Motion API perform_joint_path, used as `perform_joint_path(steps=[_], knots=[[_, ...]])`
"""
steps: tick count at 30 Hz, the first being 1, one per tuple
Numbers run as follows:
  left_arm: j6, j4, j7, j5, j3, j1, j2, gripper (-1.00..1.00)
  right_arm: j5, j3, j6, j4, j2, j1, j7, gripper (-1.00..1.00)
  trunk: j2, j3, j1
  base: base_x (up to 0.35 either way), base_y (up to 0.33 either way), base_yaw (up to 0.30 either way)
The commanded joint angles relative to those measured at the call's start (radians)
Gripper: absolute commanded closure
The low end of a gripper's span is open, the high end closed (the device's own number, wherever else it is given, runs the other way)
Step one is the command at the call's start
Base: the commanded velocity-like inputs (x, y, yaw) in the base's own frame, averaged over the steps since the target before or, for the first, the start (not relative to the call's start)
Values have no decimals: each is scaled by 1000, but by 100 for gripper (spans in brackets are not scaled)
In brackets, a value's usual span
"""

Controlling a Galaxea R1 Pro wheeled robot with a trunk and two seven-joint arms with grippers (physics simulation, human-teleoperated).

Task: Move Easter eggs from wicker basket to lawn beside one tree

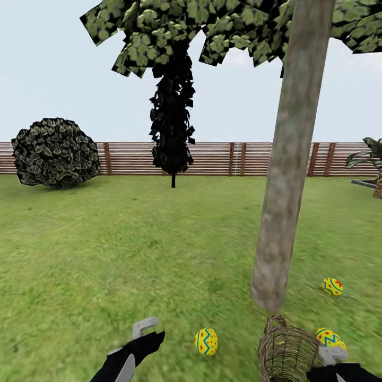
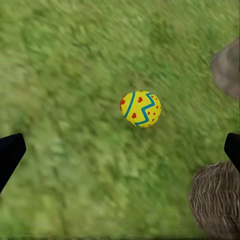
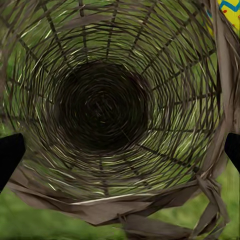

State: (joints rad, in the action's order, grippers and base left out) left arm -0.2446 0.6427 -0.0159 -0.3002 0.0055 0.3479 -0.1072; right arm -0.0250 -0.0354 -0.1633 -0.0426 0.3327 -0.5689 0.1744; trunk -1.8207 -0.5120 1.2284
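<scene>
Flanking the tree [image 1: 289,159]: three Easter eggs [image 1: 206,341], wicker basket [image 1: 286,353] alongside.

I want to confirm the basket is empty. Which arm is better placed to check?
Right. Its end effector is at the wicker basket, and the right wrist view looks straight into the basket's empty bottom.

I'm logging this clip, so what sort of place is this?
Likely a fenced garden: mottled green grass lawn, a brown slatted wooden fence behind, and a tall grey-brown tree trunk and a rounded dark-green bush.
</scene>
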Motion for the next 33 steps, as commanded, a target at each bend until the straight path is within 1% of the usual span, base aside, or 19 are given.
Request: perform_joint_path(steps=[1,6,9,13,19,28,33], knots=[[-5,-3,-1,-8,1,0,0,-100,-2,-3,-5,5,0,0,4,-100,7,3,-4,0,0,0],[-5,-18,0,-7,1,0,1,-100,-1,-3,2,44,1,0,4,-100,42,23,-23,0,0,0],[-5,-62,0,-7,1,0,3,-100,-2,-3,87,93,1,0,4,-100,63,35,-35,0,0,0],[-6,-102,-1,-7,-2,0,4,-100,-4,-3,122,127,3,0,3,-100,91,52,-50,-35,0,0],[-4,-154,-1,-8,-4,0,2,-100,-4,-3,122,130,2,0,3,-100,133,78,-73,-296,0,0],[-4,-174,0,-8,-4,0,1,-100,-5,-3,120,138,-1,1,3,-100,196,119,-108,-341,0,0],[-4,-173,-2,-8,-3,0,4,-100,-6,-4,111,139,-3,3,4,-100,231,143,-127,-93,0,0]])
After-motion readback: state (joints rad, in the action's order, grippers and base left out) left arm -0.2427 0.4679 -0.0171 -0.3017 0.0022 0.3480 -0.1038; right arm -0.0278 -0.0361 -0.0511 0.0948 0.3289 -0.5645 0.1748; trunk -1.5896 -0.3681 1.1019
